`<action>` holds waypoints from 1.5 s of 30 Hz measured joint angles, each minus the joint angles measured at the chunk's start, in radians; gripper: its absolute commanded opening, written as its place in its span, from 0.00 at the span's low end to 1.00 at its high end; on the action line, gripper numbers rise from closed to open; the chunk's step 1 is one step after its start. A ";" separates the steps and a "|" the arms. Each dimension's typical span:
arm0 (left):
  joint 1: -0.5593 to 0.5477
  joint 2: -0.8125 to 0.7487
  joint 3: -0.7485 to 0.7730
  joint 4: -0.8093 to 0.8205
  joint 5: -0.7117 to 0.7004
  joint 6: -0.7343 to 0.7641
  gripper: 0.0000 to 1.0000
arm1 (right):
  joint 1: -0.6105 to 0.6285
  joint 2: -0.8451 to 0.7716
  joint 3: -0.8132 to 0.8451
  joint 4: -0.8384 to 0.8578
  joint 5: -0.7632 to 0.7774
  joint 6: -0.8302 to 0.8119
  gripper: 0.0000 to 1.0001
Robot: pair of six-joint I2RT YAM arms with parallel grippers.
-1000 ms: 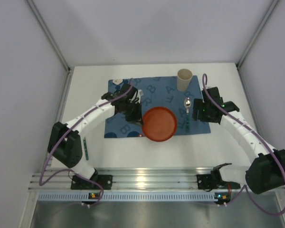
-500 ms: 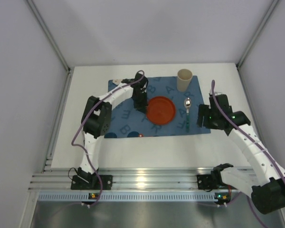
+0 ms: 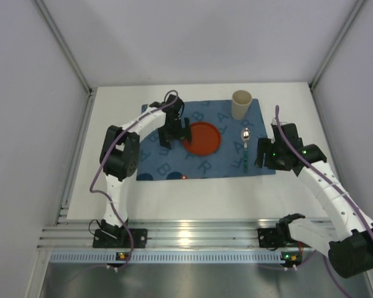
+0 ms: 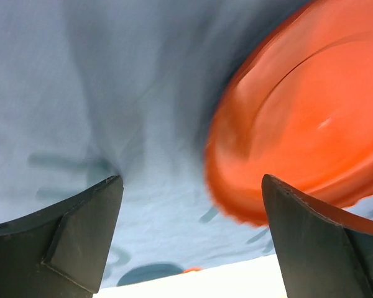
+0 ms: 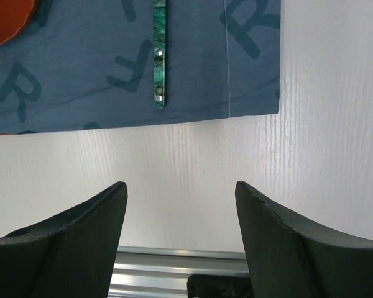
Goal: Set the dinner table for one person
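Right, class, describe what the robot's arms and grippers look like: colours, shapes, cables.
The left arm and right arm share white tubular links and bulky black joints, each trailed by a purple cable. The left gripper and right gripper have matte black, wedge-shaped fingers.

The left gripper (image 4: pixel 191 180) stands open, its two dark fingers (image 4: pixel 74 242) rising from the lower corners with nothing between them but cloth. Beyond them spreads a blue placemat (image 4: pixel 81 93) with faint darker letter marks, and an orange plate (image 4: pixel 298 124), blurred, fills the upper right over the mat, its near rim just past the right finger; whether the two touch cannot be told. A thin strip of white table (image 4: pixel 236 279) shows along the bottom edge between the fingers.
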 measured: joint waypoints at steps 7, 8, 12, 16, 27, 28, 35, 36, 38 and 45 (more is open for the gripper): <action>0.019 -0.286 -0.220 -0.071 -0.202 -0.026 0.98 | 0.000 0.032 0.000 0.002 -0.040 -0.002 0.70; 0.043 -0.370 -0.269 -0.079 -0.232 -0.034 0.98 | 0.000 0.033 0.000 0.002 -0.045 -0.002 0.70; 0.232 -0.668 -0.459 -0.092 -0.317 -0.042 0.98 | 0.000 0.033 0.000 0.003 -0.073 -0.005 0.70; 0.427 -0.808 -0.584 -0.126 -0.389 -0.040 0.98 | 0.000 0.033 0.000 0.006 -0.106 0.000 0.70; 0.665 -0.687 -0.793 -0.042 -0.278 0.051 0.98 | 0.005 0.044 0.000 0.010 -0.143 0.000 0.70; 0.665 -0.680 -0.798 -0.031 -0.274 0.059 0.98 | 0.005 0.045 0.000 0.010 -0.145 0.000 0.70; 0.672 -0.652 -0.841 0.044 -0.249 0.099 0.90 | 0.009 0.058 0.000 0.010 -0.144 -0.002 0.70; 0.672 -0.637 -0.842 0.050 -0.251 0.102 0.87 | 0.009 0.063 0.000 0.010 -0.145 -0.002 0.70; 0.672 -0.598 -0.843 0.063 -0.260 0.109 0.76 | 0.009 0.073 0.000 0.009 -0.142 -0.006 0.71; 0.672 -0.534 -0.799 0.072 -0.180 0.122 0.10 | 0.009 0.093 0.004 0.008 -0.120 -0.009 0.71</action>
